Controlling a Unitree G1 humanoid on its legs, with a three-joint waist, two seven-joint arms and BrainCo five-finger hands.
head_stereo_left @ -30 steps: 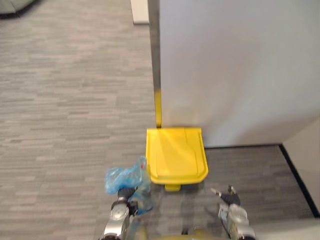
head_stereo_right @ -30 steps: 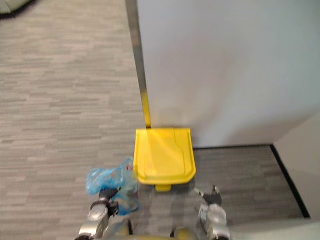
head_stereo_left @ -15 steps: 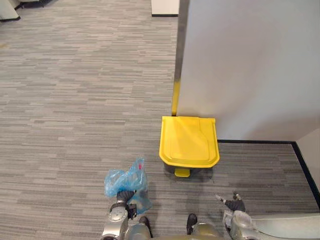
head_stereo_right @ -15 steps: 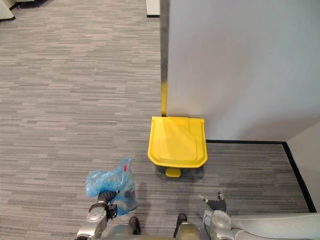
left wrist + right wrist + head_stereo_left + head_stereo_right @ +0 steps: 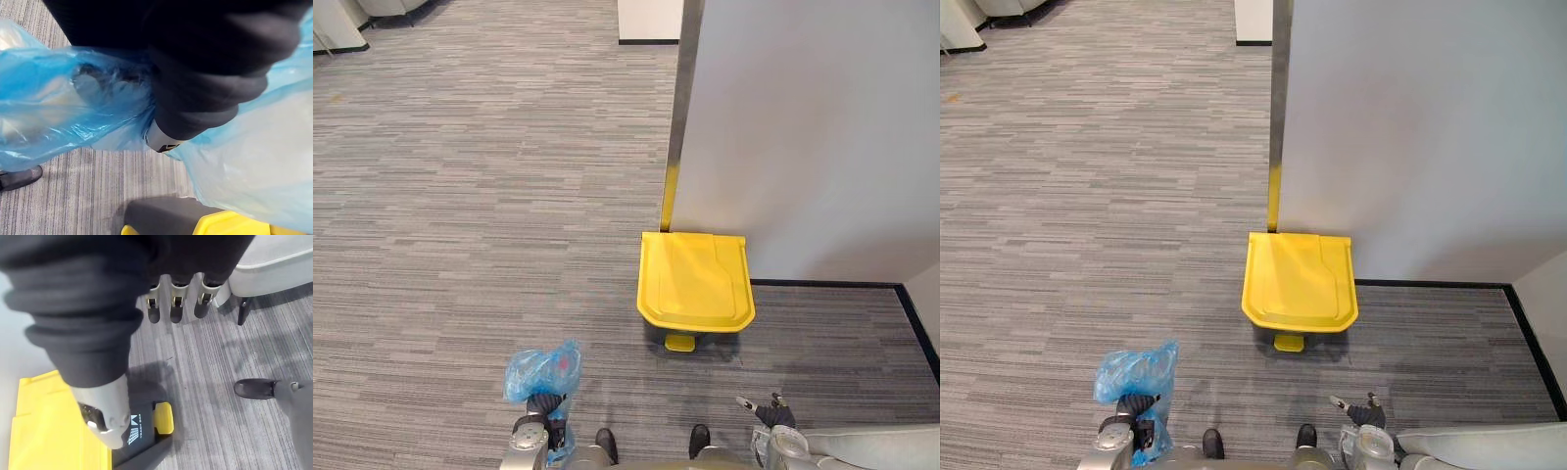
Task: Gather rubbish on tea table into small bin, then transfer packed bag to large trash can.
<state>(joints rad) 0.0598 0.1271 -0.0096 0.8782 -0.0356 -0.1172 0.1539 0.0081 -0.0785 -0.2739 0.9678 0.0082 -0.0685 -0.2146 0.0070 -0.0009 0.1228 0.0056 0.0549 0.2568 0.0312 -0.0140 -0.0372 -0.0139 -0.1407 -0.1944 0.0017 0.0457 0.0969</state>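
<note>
The left robot hand (image 5: pixel 541 406) is clutching the crumpled blue plastic rubbish bag (image 5: pixel 542 370) above grey carpet (image 5: pixel 460 245), apart from the closed yellow-lidded pedal trash can (image 5: pixel 695 284); the right robot hand (image 5: pixel 105 413) is hanging slack-fingered.

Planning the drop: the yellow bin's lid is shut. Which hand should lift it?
Right, probably. The right hand is empty, fingers relaxed, and nearer the yellow bin; the left hand is curled round the blue bag.
</note>
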